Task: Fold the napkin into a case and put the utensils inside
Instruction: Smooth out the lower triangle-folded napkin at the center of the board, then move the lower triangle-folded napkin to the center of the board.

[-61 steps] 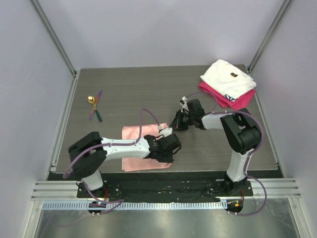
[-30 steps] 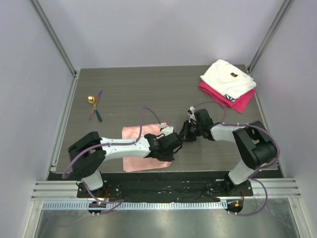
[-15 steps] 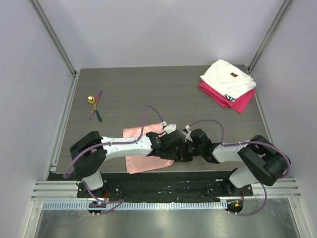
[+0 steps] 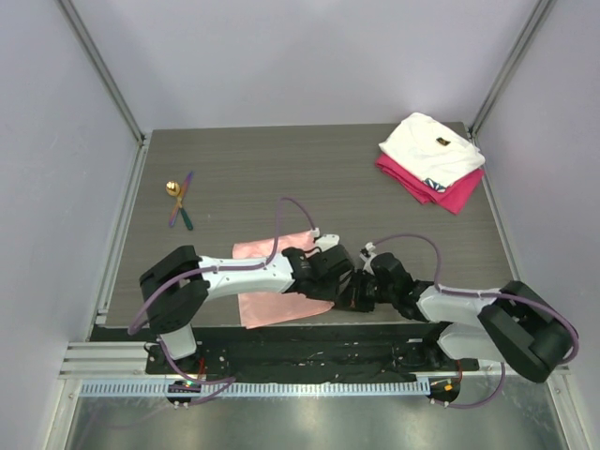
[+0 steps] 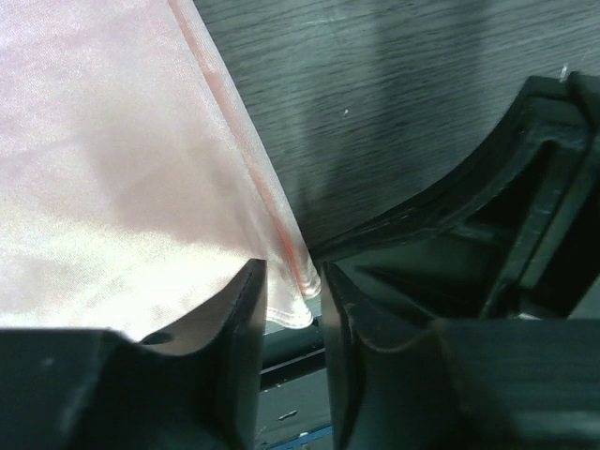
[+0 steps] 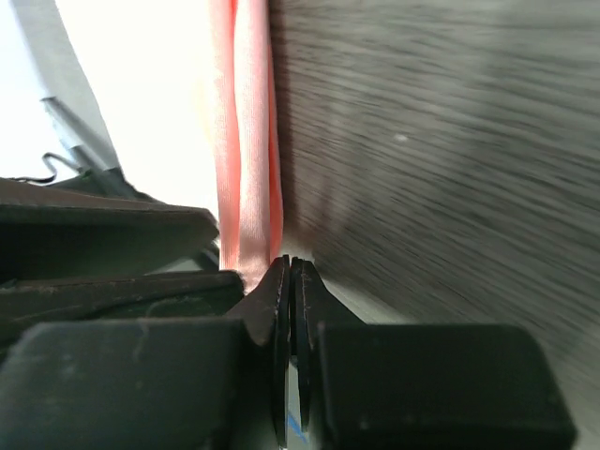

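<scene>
I have both arms crowded onto one spot: the near right corner of the napkin (image 4: 272, 307), which lies flat by the near edge of the tabletop (image 4: 281, 178), left of centre. On the left wrist view the left fingers (image 5: 230, 347) stand a little apart, with the napkin's (image 5: 112, 141) hemmed corner in the gap but not clamped, and the hem runs away from them up and to the left. The right fingers (image 6: 314, 309) are pressed together at their tips. The napkin's (image 6: 246, 141) doubled edge comes straight down to them, but I cannot tell whether any cloth is pinched. I judge the next fold turns on that right-hand edge. The utensils (image 4: 178, 202) sit well apart at far left, nearer the left arm.
</scene>
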